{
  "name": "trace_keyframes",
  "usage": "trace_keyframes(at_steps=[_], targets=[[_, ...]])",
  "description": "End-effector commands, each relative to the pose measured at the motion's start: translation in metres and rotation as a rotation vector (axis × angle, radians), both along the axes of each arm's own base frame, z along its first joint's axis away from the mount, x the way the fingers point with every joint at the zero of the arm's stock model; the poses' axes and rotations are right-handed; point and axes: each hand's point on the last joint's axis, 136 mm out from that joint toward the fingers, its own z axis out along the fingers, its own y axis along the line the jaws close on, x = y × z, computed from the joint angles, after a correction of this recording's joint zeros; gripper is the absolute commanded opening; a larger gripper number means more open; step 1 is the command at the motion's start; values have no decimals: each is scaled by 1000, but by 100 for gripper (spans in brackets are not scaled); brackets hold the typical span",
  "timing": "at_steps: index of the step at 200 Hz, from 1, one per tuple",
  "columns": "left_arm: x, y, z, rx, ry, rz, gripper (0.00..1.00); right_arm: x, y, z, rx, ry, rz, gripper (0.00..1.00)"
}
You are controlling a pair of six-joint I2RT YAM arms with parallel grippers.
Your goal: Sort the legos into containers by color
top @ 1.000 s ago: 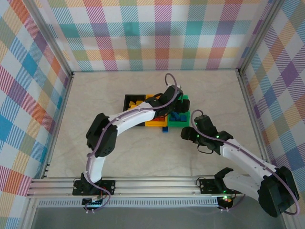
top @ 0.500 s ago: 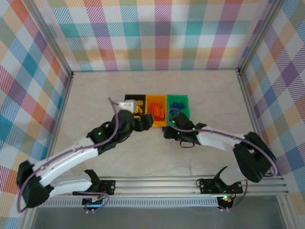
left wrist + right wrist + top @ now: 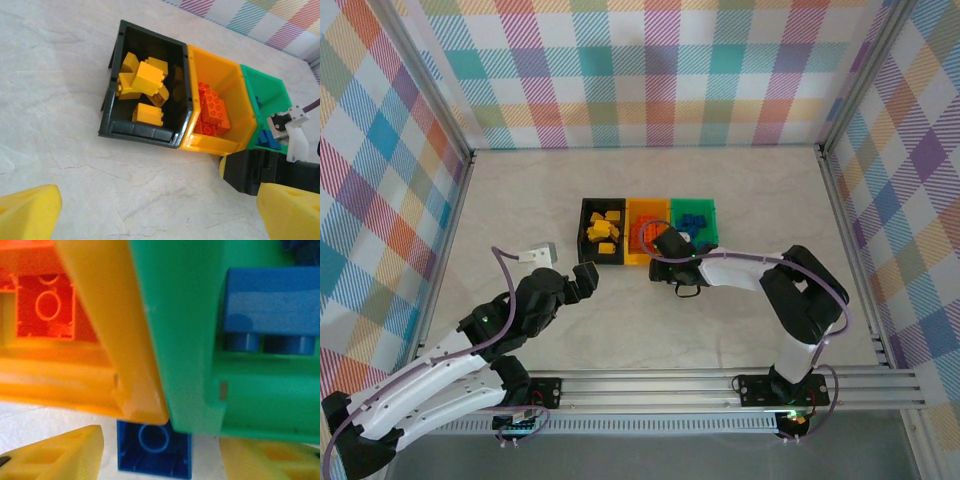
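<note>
Pale marbled table (image 3: 740, 190) fronts pastel plaid walls (image 3: 650, 70). Nearest the bases, toward seven o'clock from the bins, the left pincer (image 3: 590, 277) hangs released: its yellow fingertips (image 3: 30, 210) sit far apart with bare surface between them. Parked well off, it appears to leave its partner room to work.

Further in, at six o'clock of the seam between two bins, one small blue studded plastic brick (image 3: 150, 462) lies on the table, tucked against their front walls. It looks to be the last lego not yet sorted. The right pincer (image 3: 161, 452) straddles it low, one yellow finger (image 3: 55, 455) on either side, a sliver of gap each way, so the jaws are unclenched and not yet gripping. That low, steep approach probably suits a brick wedged under the bin lips.

Beyond stand three open rectangular plastic bins in a touching row. The black bin (image 3: 142, 136) at nine o'clock holds the yellow bricks (image 3: 142, 82), the orange-yellow bin (image 3: 210, 145) in the middle holds the orange bricks (image 3: 212, 107), and the green bin (image 3: 267, 92) at three o'clock holds the blue bricks (image 3: 694, 220), the stray's likely destination.
</note>
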Motion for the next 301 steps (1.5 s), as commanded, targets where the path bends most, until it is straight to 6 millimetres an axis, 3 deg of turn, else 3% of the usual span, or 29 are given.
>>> trace_keyframes(at_steps=[1, 43, 86, 123, 148, 175, 219, 235, 246, 266, 292, 301], targets=[[-1, 10, -8, 32, 20, 44, 100, 1, -4, -6, -60, 8, 10, 58], [1, 9, -5, 36, 13, 44, 100, -14, -2, -6, -30, 28, 50, 36], [2, 8, -7, 45, 14, 45, 100, -62, -20, 1, -2, 62, 76, 29], [5, 8, -9, 56, 13, 52, 100, -78, -39, 47, 57, -11, 80, 29], [6, 9, -7, 69, 11, 63, 100, -59, -46, 95, 65, -130, 90, 29], [7, 11, -5, 79, 4, 71, 100, -15, -50, 126, 81, -203, 56, 30], [8, 16, 0, 112, -1, 87, 100, 61, -53, 127, 61, -218, -27, 35], [9, 20, 0, 132, -2, 103, 100, 78, -52, 127, 47, -216, -39, 57], [9, 22, 0, 141, -4, 111, 100, 85, -50, 135, 48, -236, -38, 65], [10, 26, 2, 147, -14, 132, 100, 85, -51, 157, 81, -291, -41, 71], [16, 35, 8, 172, -59, 197, 100, 70, -59, 179, 124, -359, -39, 76], [20, 36, 10, 196, -79, 208, 100, 63, -64, 182, 134, -374, -48, 83]])
